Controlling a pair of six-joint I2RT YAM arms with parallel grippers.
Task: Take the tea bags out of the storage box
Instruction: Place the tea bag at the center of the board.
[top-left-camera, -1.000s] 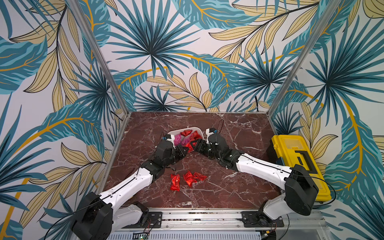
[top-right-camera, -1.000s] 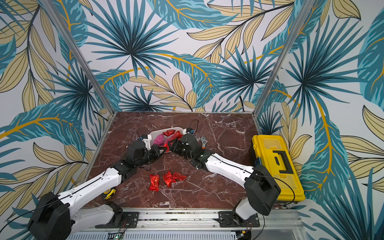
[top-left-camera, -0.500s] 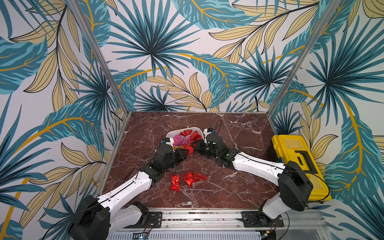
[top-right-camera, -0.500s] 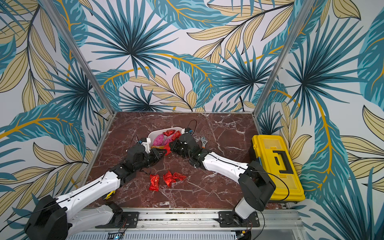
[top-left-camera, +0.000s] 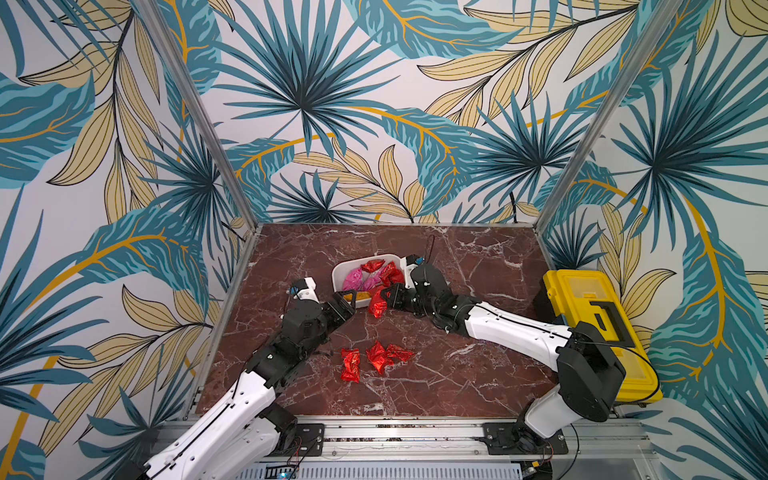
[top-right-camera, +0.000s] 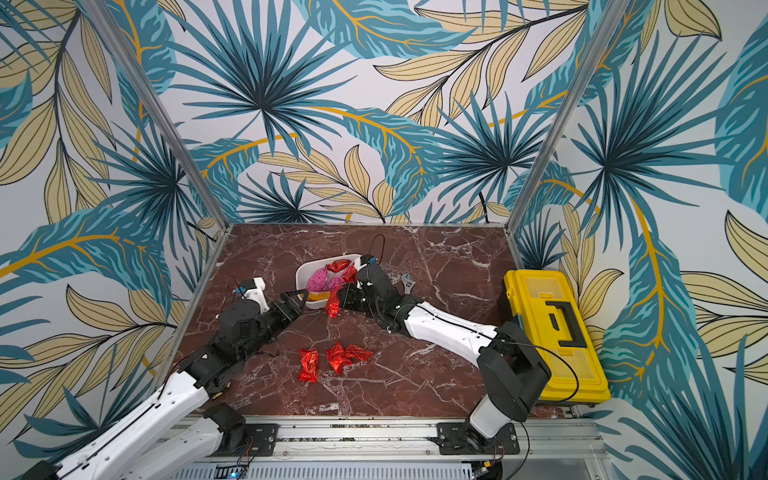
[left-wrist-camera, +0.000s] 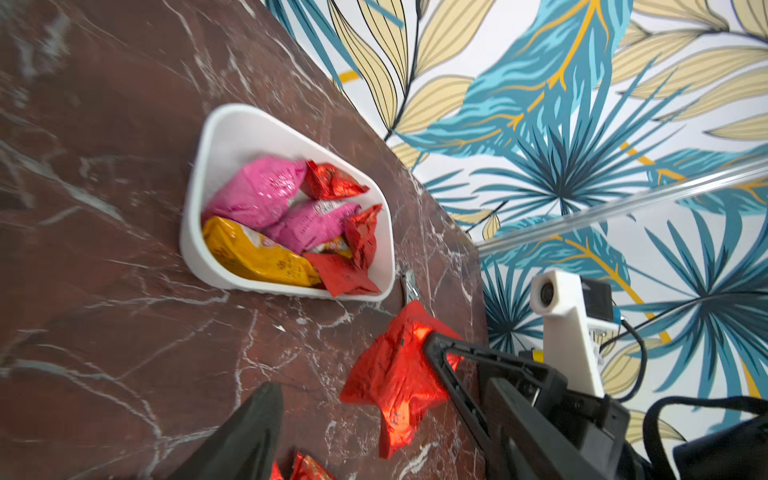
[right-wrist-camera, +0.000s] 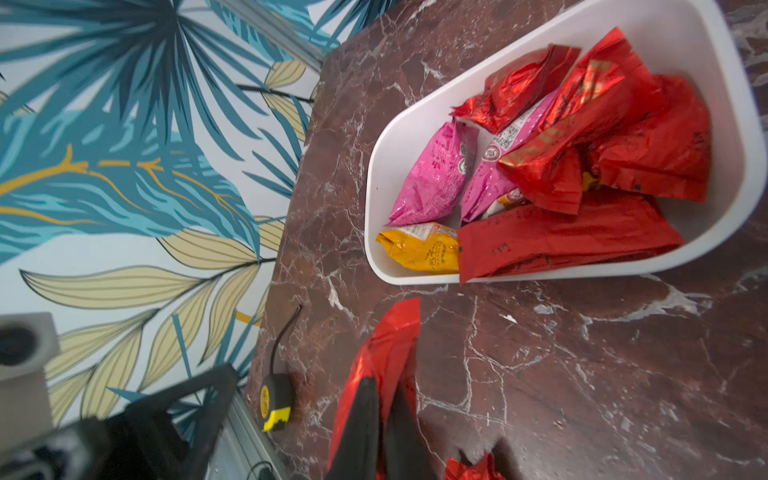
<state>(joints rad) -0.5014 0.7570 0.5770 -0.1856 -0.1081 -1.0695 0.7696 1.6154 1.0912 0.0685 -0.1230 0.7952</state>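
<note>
The white storage box (top-left-camera: 338, 274) (top-right-camera: 302, 276) (left-wrist-camera: 208, 137) (right-wrist-camera: 374, 174) stands mid-table. It holds several tea bags: red (top-left-camera: 390, 272) (right-wrist-camera: 648, 153), pink (left-wrist-camera: 257, 191) (right-wrist-camera: 432, 178) and orange-yellow (left-wrist-camera: 257, 253) (right-wrist-camera: 419, 249). My right gripper (top-left-camera: 386, 297) (top-right-camera: 341, 297) (right-wrist-camera: 382, 384) is shut on a red tea bag (top-left-camera: 378, 306) (top-right-camera: 332, 305) (left-wrist-camera: 390, 374) (right-wrist-camera: 386, 345) that hangs just outside the box's near wall. My left gripper (top-left-camera: 350, 300) (top-right-camera: 302, 304) (left-wrist-camera: 382, 388) is open close beside that bag, empty. Three red tea bags (top-left-camera: 350, 365) (top-right-camera: 337, 356) lie on the table nearer the front.
A yellow toolbox (top-left-camera: 594, 324) (top-right-camera: 552, 328) sits at the right edge. A wrench (top-right-camera: 407, 282) (left-wrist-camera: 409, 282) lies just right of the box. A yellow-and-black tape measure (right-wrist-camera: 276, 401) rests by the left table edge. Patterned walls close three sides.
The left gripper opened and drew back to the left. The right gripper shut on the red tea bag and now holds it alone by the box's near wall.
</note>
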